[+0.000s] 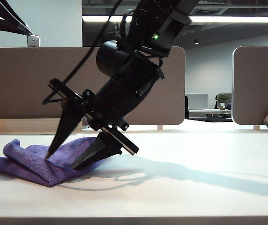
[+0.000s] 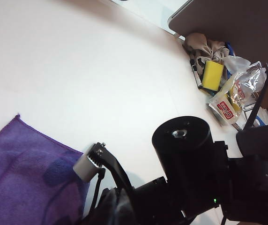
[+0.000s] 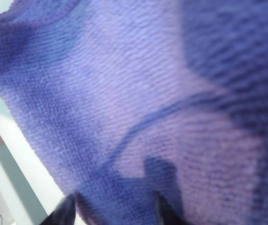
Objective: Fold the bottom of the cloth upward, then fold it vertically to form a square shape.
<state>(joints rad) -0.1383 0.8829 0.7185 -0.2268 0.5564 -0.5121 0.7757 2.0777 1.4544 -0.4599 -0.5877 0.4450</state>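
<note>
**Right gripper spread over the folded towel, mid-fold**

My right gripper (image 1: 73, 157) is down on the purple microfiber towel (image 1: 35, 161), jaws apart, one fingertip (image 1: 49, 152) on the upper layer, the other (image 1: 80, 163) at the towel's near edge. Nothing is pinched between them. In the right wrist view the two dark tips (image 3: 68, 211) sit apart with fuzzy purple pile filling the frame, and a thin cable shadow curves across it.

My left gripper is at the top-left corner of the exterior view; its reading says closed. The left wrist view looks down at a towel corner (image 2: 17, 117) and at the right arm's black housing (image 2: 181, 154).

The towel lies on the white table (image 1: 195, 187), at the left of the exterior view, bunched in at least two layers with a rounded fold facing the camera. It's not a neat square.

My judgement: one fold is laid and I'm letting go or re-gripping. Which fold, I can't tell. Next move needs a clean pinch on a free edge or corner, catching the right layers, then carrying it across flat so hems line up.

Clutter (image 2: 218, 89) sits by the divider, well apart.
</note>
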